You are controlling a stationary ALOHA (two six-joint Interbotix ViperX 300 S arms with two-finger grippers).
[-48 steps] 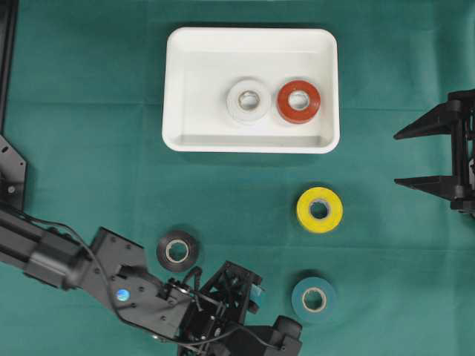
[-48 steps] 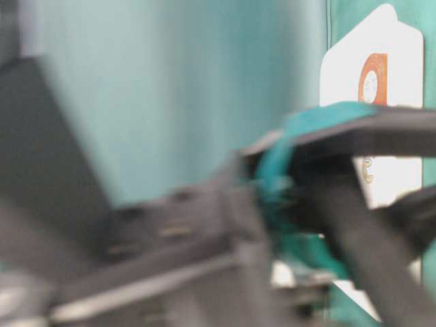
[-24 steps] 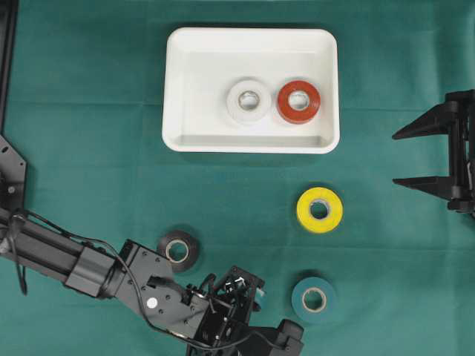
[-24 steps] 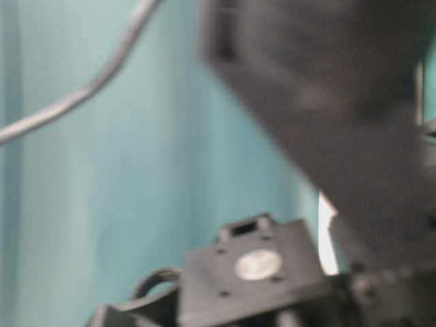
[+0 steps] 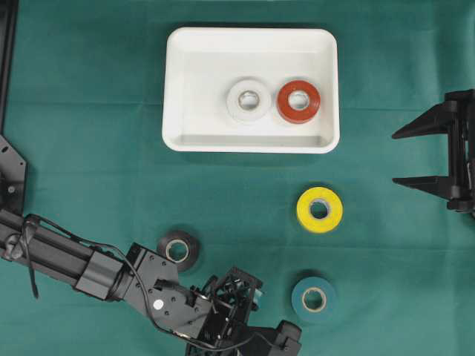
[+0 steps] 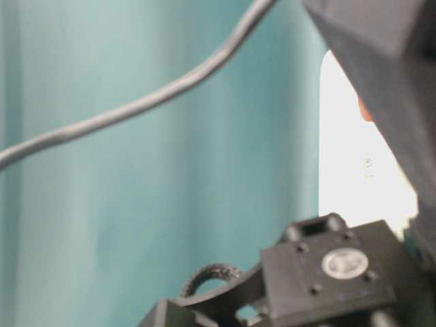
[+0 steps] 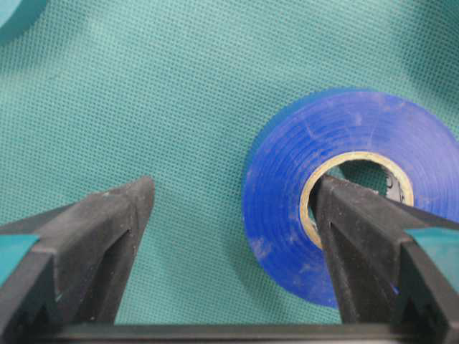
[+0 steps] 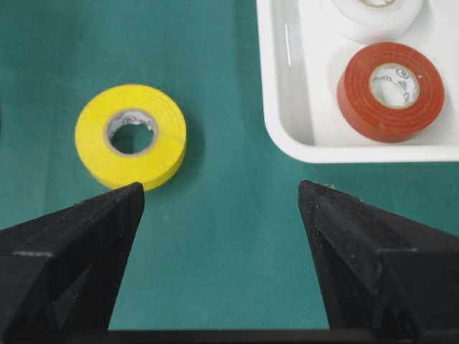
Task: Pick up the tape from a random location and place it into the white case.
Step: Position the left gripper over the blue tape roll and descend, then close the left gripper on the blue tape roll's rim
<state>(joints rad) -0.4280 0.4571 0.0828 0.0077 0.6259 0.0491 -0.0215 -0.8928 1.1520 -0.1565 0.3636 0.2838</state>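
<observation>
Left pincer point(image 7: 229, 236) lowered further over blue tape roll point(image 7: 344, 193) at near edge of worktop point(image 5: 89, 148) — jaws spread, one finger in roll's core, other outside on cloth, nothing clamped yet. Closing judged next.

Right pincer point(image 8: 222, 236) parked at right, spread, empty.

White case point(image 5: 178, 89) at far centre, already holding white roll point(image 5: 249, 100) and red roll point(image 5: 298, 101).

Black roll point(image 5: 178, 251) just beside left arm; teal roll point(image 5: 313, 299) and yellow roll point(image 5: 320, 210) to right — yellow near carry path.

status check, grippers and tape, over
Left gripper open, one finger over the blue roll core, no grip yet. Right gripper open, idle. White case holds two rolls. Path clear.
</observation>
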